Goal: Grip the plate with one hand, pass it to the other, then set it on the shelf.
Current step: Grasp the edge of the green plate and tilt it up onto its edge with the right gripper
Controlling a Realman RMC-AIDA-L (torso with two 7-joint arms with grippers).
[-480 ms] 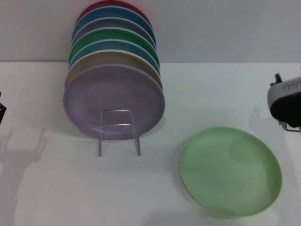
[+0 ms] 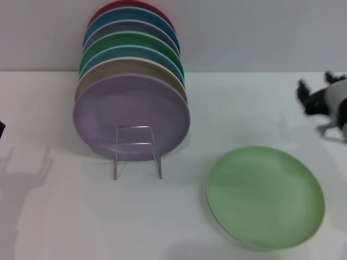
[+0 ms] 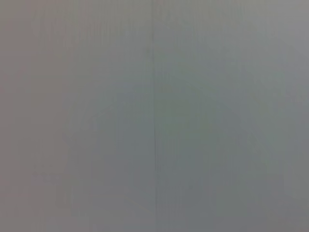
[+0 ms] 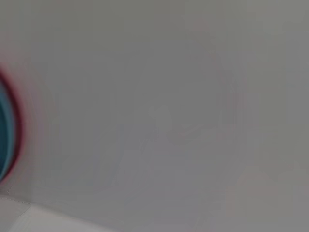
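Observation:
The pale light-green plate (image 2: 265, 197) lies flat on the white table at the front right, and nothing touches it. My right gripper (image 2: 313, 96) hovers above the table at the right edge, behind the plate and apart from it, blurred by motion. Only a dark sliver of my left gripper (image 2: 1, 129) shows at the left edge, with its shadow on the table. The wire shelf (image 2: 137, 151) stands at the left centre. Its small front loop sits before a lavender plate (image 2: 132, 116).
Several coloured plates (image 2: 130, 51) stand upright in the rack behind the lavender one. The right wrist view shows the wall and the red and blue plate edges (image 4: 7, 130). The left wrist view shows only grey wall.
My right gripper has turned and shifted a little left, away from the table's right edge. The left gripper's sliver has drawn further out of view. The plate has not moved.

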